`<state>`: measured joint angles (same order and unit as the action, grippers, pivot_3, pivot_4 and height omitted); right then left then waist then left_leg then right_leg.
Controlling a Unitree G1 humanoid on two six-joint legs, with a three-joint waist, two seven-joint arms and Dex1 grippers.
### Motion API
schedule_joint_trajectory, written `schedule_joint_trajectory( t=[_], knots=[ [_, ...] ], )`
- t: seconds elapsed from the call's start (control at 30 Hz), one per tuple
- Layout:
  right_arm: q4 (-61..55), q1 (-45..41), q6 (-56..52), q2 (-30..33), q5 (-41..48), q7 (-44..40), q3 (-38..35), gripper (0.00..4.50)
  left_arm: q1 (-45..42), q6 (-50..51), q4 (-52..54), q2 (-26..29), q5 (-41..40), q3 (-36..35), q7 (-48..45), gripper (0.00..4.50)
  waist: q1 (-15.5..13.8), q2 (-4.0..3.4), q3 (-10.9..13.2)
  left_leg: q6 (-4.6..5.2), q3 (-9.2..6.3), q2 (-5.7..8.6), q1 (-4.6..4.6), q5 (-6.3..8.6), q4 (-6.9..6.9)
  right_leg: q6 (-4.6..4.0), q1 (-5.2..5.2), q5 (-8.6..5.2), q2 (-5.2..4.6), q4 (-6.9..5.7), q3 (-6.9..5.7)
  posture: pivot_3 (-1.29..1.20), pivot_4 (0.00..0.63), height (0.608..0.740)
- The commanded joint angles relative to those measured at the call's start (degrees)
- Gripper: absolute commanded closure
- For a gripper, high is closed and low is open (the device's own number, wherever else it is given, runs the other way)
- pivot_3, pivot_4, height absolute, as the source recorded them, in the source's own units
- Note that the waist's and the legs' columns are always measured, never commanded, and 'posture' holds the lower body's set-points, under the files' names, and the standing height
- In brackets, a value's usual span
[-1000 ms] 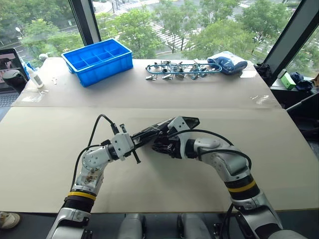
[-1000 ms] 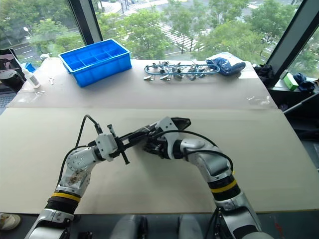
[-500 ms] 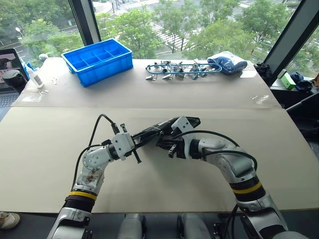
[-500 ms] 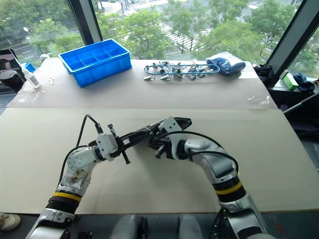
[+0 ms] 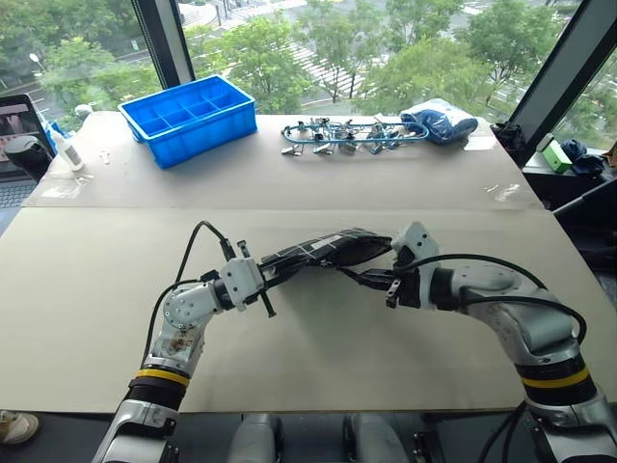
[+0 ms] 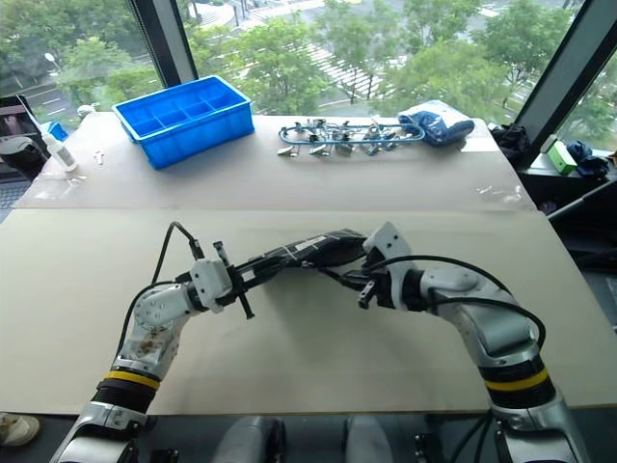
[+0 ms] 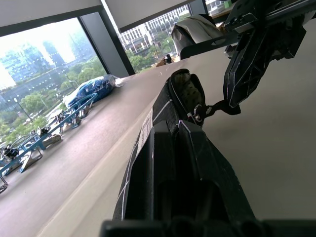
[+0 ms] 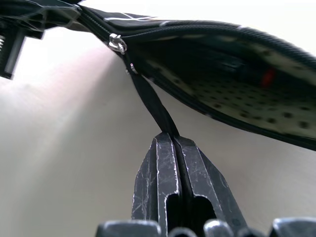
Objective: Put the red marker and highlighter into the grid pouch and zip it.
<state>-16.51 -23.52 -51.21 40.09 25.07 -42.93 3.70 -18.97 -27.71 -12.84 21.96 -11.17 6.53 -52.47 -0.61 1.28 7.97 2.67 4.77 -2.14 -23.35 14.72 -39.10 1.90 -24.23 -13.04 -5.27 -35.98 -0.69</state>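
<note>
In the left eye view, the flat black grid-lined fabric pouch (image 5: 313,253) is clamped at one end by the left gripper (image 5: 273,271), its long axis running toward the right gripper (image 5: 381,283). In the right wrist view, the black zipper strap (image 8: 150,106) is pinched in closed jaws; slippage is risked while the mouth gapes.

The near half of the table (image 5: 87,318) is bare on both sides of the arms, so a gripper can pass there freely. In the middle the grid pouch (image 5: 318,253) is stretched between the left gripper (image 5: 265,280) and the right gripper (image 5: 384,286), and its taut zipper strap (image 8: 150,106) blocks the way between them. At the far edge stand a blue bin (image 5: 188,118) on the left, metal clips (image 5: 337,135) in the middle and a blue cloth bundle (image 5: 439,121) to the right.
</note>
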Motion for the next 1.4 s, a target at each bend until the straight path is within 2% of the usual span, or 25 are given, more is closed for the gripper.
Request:
schedule_joint_trajectory(
  t=[0.03,0.23,0.43,0.63,0.77,0.87,0.97,1.1,1.2,1.4],
  knots=[
    [2.21,-0.46,2.16,1.66,-1.28,0.26,-2.99,4.40,-0.83,-1.61,0.43,0.01,-0.69,-0.71,0.15,4.50,-0.01,0.00,0.00,0.00,0.01,0.00,0.01,0.00,0.00,0.00,0.01,0.00,0.00,0.00,0.01,0.00,0.150,0.740],
    [2.77,-0.12,4.49,1.51,-3.05,-0.52,-0.98,4.40,-0.95,-1.93,0.29,-0.12,-0.62,-0.62,0.31,4.50,0.08,0.00,0.00,0.00,0.00,-0.01,0.01,0.00,0.01,0.00,-0.01,0.00,0.02,0.00,0.03,0.00,0.150,0.740],
    [13.09,-2.57,8.31,6.76,-7.14,0.07,-4.84,4.40,-0.48,-1.75,0.78,0.53,-0.91,-0.90,0.06,4.50,-0.21,0.01,0.01,0.00,0.02,0.07,-0.02,0.00,-0.01,0.04,0.01,0.01,-0.05,0.01,0.03,0.00,0.150,0.740],
    [17.71,-1.30,12.35,10.53,-8.21,-2.08,-5.90,4.40,-0.02,-1.48,1.36,0.68,-0.97,-0.74,0.17,4.50,0.10,0.01,0.01,0.02,0.05,0.03,0.01,0.01,0.02,0.05,0.02,0.01,0.01,0.07,0.05,0.00,0.150,0.740],
    [16.25,-0.16,11.81,9.86,-6.54,-2.86,-6.16,4.40,0.10,-1.43,1.37,0.76,-1.14,-0.51,0.32,4.50,0.08,0.01,0.01,0.02,0.05,0.03,0.02,0.01,0.02,0.05,0.02,0.01,0.00,0.05,0.08,0.00,0.150,0.740],
    [14.00,0.23,10.06,7.14,-3.61,-2.09,-7.33,4.40,0.06,-1.40,1.35,0.56,-1.18,-0.24,0.37,4.50,-0.01,0.01,0.01,0.01,0.03,0.03,0.01,0.01,0.02,0.06,0.01,0.01,-0.01,0.05,0.09,0.00,0.150,0.740],
    [11.66,0.50,6.50,5.36,-0.25,-2.36,-8.90,3.69,-0.08,-1.43,1.22,0.19,-1.30,0.17,0.19,4.50,-0.04,0.01,0.01,0.02,0.02,0.03,0.02,0.00,0.02,0.06,0.03,0.01,-0.01,0.05,0.09,0.00,0.150,0.740],
    [5.90,3.63,1.31,5.82,5.75,-5.69,-10.91,2.29,-0.40,-1.43,0.81,-0.36,-2.50,0.85,-1.40,4.50,-0.09,0.01,0.01,0.02,-0.01,0.03,0.00,0.01,0.02,0.06,0.03,0.01,-0.02,0.06,0.07,0.00,0.150,0.740],
    [4.15,4.50,-3.98,6.65,12.16,-7.48,-15.67,1.30,-0.44,-2.14,0.40,-0.13,-2.93,1.58,-3.71,4.50,-0.16,0.01,0.01,0.02,-0.03,0.05,-0.02,0.01,0.01,0.06,0.04,0.02,-0.06,0.06,0.06,0.00,0.150,0.740],
    [1.00,8.67,-0.93,12.36,13.44,-11.42,-21.72,1.30,-0.20,-4.53,0.17,1.83,-5.15,2.48,-11.16,4.50,-0.14,0.01,0.01,0.04,-0.02,0.06,0.01,0.02,0.00,0.11,0.05,0.04,-0.07,0.08,0.08,0.00,0.150,0.740]
  ],
)
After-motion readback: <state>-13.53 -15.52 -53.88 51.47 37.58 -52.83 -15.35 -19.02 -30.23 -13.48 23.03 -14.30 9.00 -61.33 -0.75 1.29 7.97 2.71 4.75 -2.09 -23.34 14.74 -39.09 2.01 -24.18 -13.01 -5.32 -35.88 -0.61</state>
